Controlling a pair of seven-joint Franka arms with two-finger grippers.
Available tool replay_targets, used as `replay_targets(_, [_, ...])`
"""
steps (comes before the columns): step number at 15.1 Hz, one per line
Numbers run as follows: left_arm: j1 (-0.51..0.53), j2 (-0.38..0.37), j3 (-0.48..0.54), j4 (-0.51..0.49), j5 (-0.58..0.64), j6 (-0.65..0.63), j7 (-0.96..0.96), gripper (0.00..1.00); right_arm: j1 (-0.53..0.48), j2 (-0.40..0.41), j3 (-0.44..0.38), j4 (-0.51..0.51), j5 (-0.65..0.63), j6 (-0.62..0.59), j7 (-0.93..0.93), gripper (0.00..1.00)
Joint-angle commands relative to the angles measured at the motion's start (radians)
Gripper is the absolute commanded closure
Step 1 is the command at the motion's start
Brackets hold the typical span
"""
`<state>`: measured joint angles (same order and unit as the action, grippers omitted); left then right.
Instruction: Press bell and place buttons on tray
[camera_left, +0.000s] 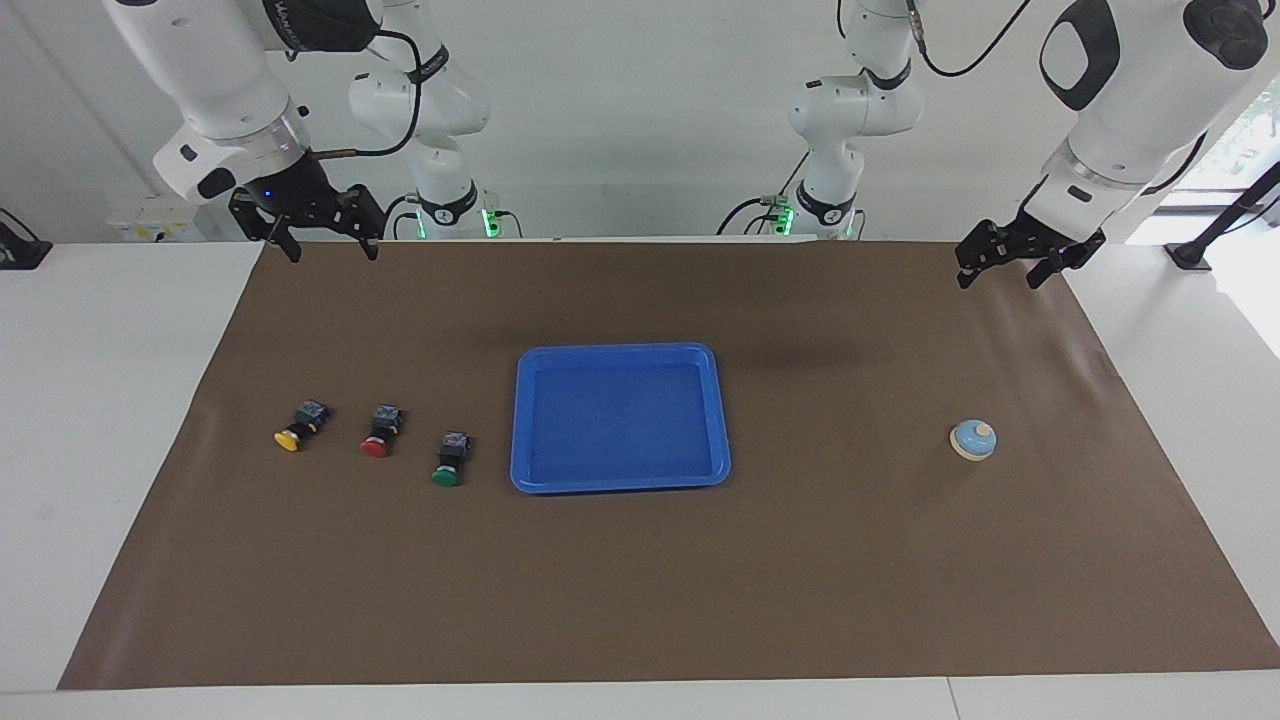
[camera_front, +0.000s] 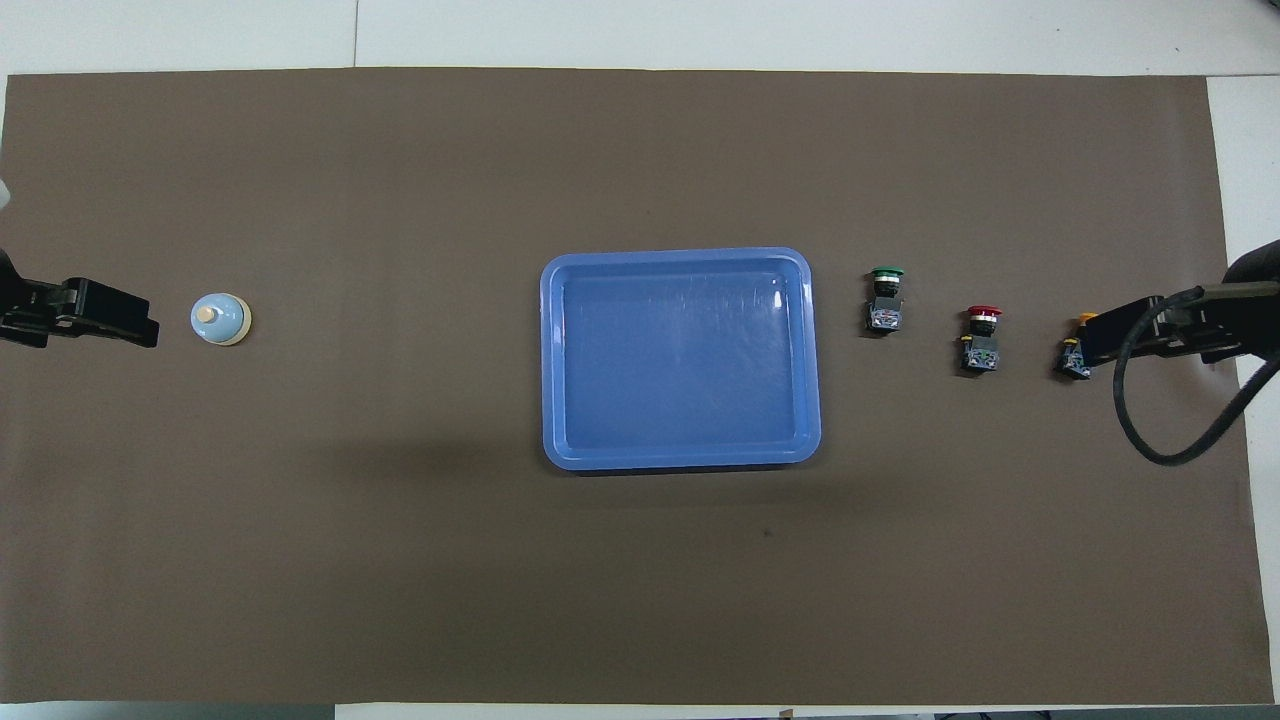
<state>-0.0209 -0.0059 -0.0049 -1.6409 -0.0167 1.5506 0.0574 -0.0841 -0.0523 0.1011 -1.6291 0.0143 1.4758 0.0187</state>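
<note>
Facing view first, nearest the robots: right gripper (camera_left: 327, 247), black and two-fingered, hanging in the air over the robot-side edge of the brown paper mat (camera_left: 640, 580) at the right arm's end of the table, fingers spread apart, holding nothing. Left gripper (camera_left: 1003, 272) likewise raised over the mat's robot-side edge at the left arm's end, fingers apart and empty; both arms waiting. Farther out, near the middle of the mat, the shallow blue plastic rectangular tray (camera_left: 520, 420) with rounded corners and raised rim, lying flat with nothing in it. Beside the tray toward the right arm's end, three small push-button switches with black blocky bodies, lying on their sides in a slightly slanted row, caps pointing away from the robots: green-capped button (camera_left: 450, 462) closest to the tray but apart from it, then red-capped button (camera_left: 379, 433), then yellow-capped button (camera_left: 298, 428) outermost. Toward the left arm's end, well apart from the tray, the small light-blue dome bell (camera_left: 973, 439) with cream base rim and cream knob, upright on the mat. Overhead view: same layout, yellow button partly covered by the raised right gripper, bell just beside the left gripper's tip.
</note>
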Motion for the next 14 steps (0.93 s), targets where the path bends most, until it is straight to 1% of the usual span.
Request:
replay_targets(1, [-0.008,-0.009,0.003,-0.002,0.007,0.003,0.004,0.0,-0.014,-0.017,0.005,-0.018,0.013,-0.005,-0.013,0.0])
replay_targets(7, [-0.001,-0.017,0.003,-0.022,0.004,0.028,-0.008,0.0,-0.014,-0.017,0.005,-0.018,0.013,-0.005,-0.013,0.0])
replay_targets(8, [0.002,-0.017,0.003,-0.03,0.006,0.06,-0.013,0.08,-0.014,-0.017,0.005,-0.018,0.013,-0.005,-0.013,0.0])
replay_targets(9, [0.007,-0.02,0.008,-0.039,0.006,0.071,-0.013,0.56,-0.013,-0.017,0.005,-0.018,0.013,-0.005,-0.013,0.0])
replay_targets(10, [0.009,-0.031,0.009,-0.059,0.006,0.08,-0.011,0.9,-0.013,-0.017,0.005,-0.018,0.013,-0.005,-0.013,0.0])
replay_targets(11, [0.012,-0.042,0.014,-0.089,0.006,0.092,-0.011,1.0,-0.013,-0.017,0.005,-0.018,0.013,-0.005,-0.013,0.0])
replay_targets(14, [0.044,-0.043,0.013,-0.141,0.007,0.146,-0.01,1.0,-0.014,-0.017,0.005,-0.018,0.013,-0.005,-0.013,0.0])
